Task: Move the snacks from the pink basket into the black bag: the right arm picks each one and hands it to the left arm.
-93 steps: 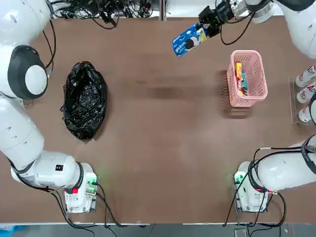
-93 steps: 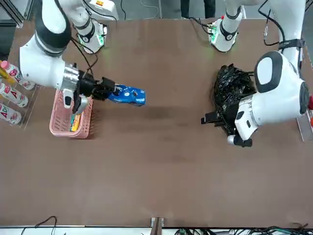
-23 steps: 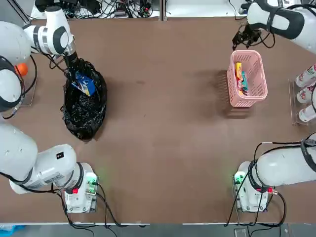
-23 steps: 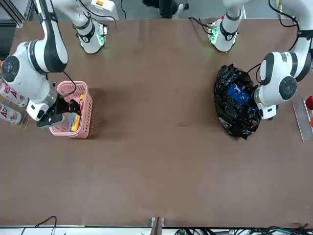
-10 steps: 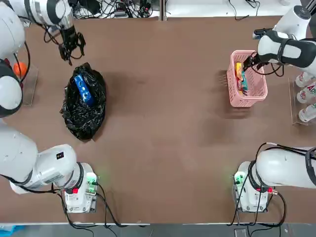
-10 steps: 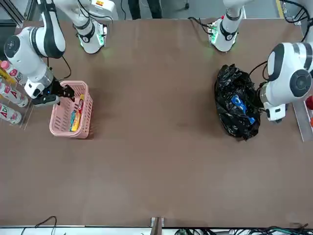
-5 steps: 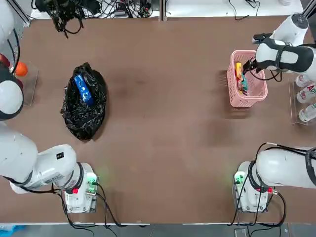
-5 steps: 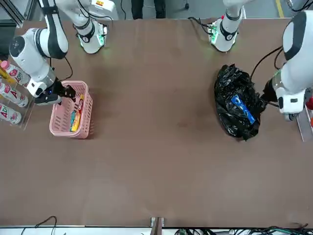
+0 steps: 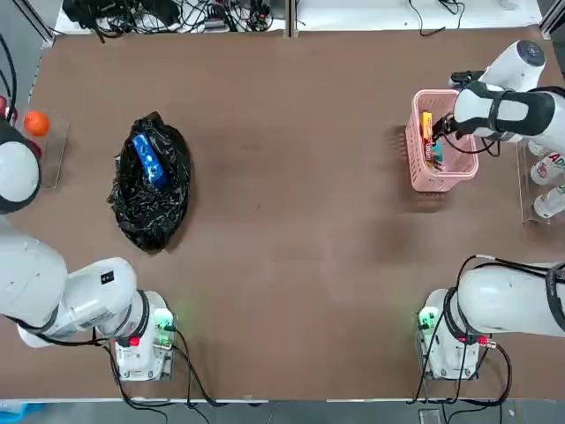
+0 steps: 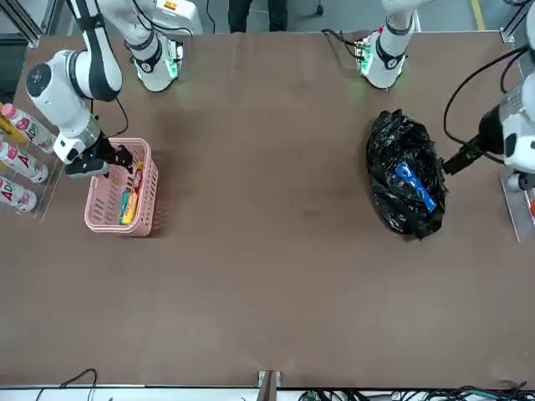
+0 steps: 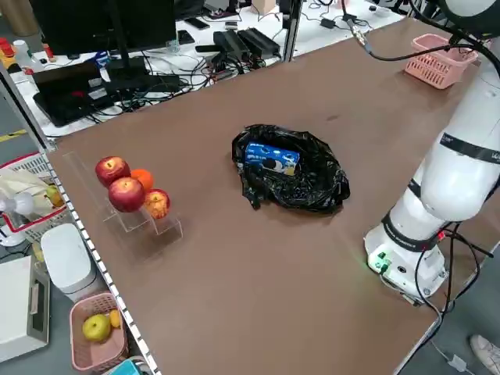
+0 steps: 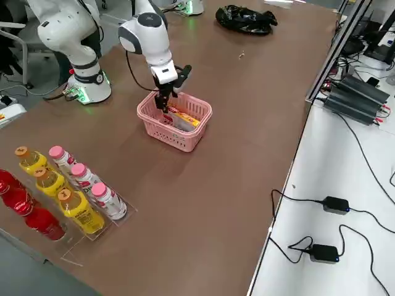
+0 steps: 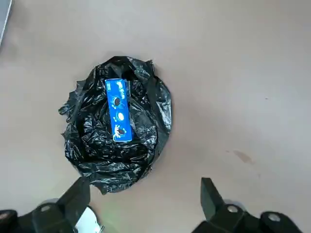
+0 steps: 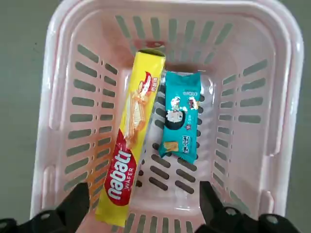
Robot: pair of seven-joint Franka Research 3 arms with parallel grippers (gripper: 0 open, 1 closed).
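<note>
Two snacks are left in the pink basket (image 14: pixel 284 63) at the table's far right: a long yellow wafer box (image 14: pixel 133 131) lying along one wall, and a small teal packet (image 14: pixel 181 115) just beside it, the two touching or nearly so along their long edges. Both look light; the yellow box seems stiff and flat, so a pinch across its narrow width near the middle should hold it level, while the teal packet looks like a soft, slick wrapper that may crumple or slide, best taken across its short sides. The lattice walls leave little room, so the fingers will likely need to come straight down. The right gripper (image 14: pixel 146 213) hangs directly above the basket with its fingers spread wide and nothing between them, roughly over the two snacks. Well apart, on the left side of the table, the black bag (image 9: pixel 150 181) lies open with the blue cookie packet (image 9: pixel 148 161) already resting on it. The left gripper (image 13: pixel 146 206) is high above the bag, fingers parted and empty.
</note>
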